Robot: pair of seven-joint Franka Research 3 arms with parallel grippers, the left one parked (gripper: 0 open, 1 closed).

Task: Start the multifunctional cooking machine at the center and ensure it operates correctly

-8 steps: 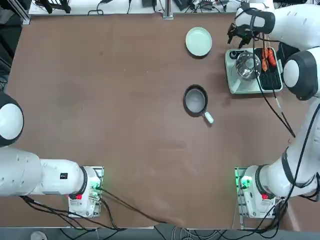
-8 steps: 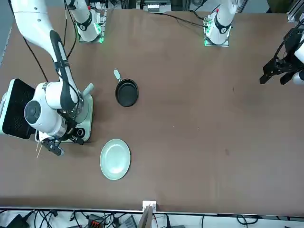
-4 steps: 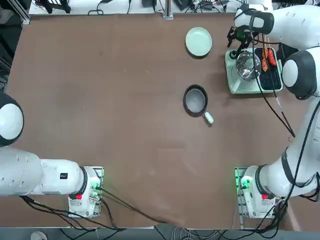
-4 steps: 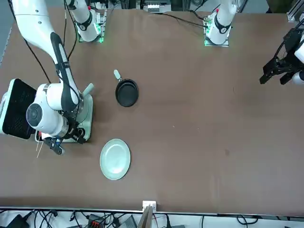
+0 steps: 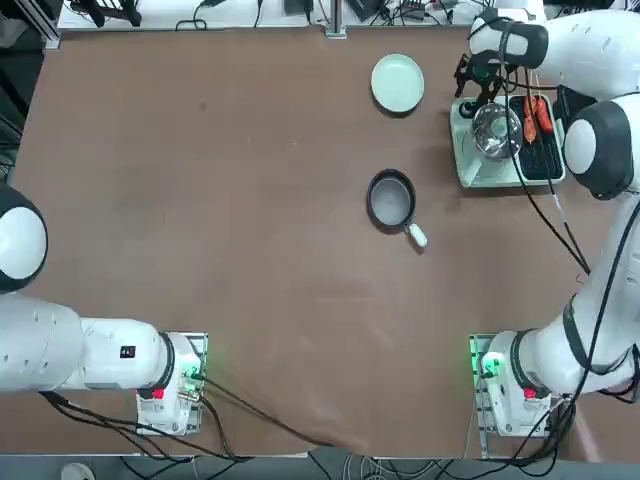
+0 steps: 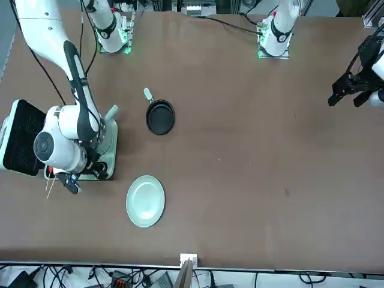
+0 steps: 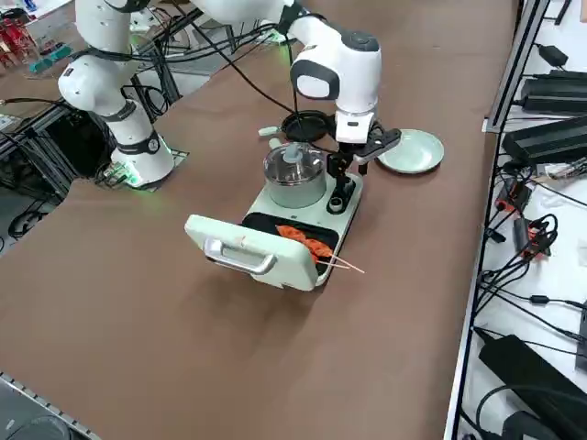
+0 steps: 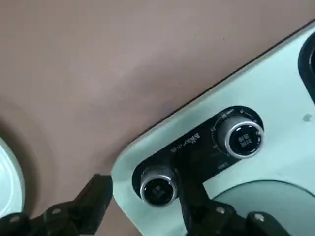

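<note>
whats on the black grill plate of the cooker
On the cooker's grill plate lie orange-red skewered pieces, their sticks poking past the edge. The right gripper is over the knobs, not the grill. Any food under the pieces is hidden.

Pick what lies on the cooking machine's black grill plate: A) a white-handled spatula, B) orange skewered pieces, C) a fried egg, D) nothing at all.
B: the right side view shows orange pieces on thin sticks lying on the grill plate of the cooking machine, beside its steel pot.
</note>
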